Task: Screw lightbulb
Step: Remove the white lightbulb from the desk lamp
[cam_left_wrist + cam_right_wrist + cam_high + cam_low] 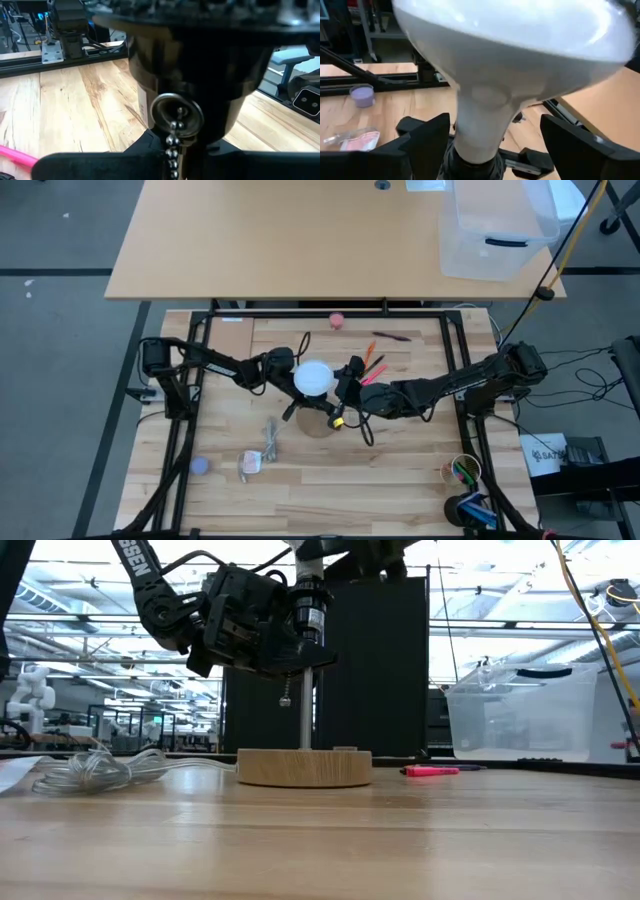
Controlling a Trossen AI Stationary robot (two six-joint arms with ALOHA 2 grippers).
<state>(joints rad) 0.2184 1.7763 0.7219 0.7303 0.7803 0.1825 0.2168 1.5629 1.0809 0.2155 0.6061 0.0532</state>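
1. The lightbulb (313,377) sits on the black socket (200,75) over the wooden disc (304,767), mid table (400,480);
2. Right tool (492,132) open around its neck;
3. Left tool (283,370) seems closed on the socket.

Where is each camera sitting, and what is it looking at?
High view: above the table, looking straight down; both arms meet at the lightbulb.
Low view: at tabletop height, looking across at the wooden base; an arm comes in above.
Left wrist view: on the left arm, close against the black socket.
Right wrist view: on the right arm; its open dark fingers flank the bulb.
High and right wrist views share the lightbulb.
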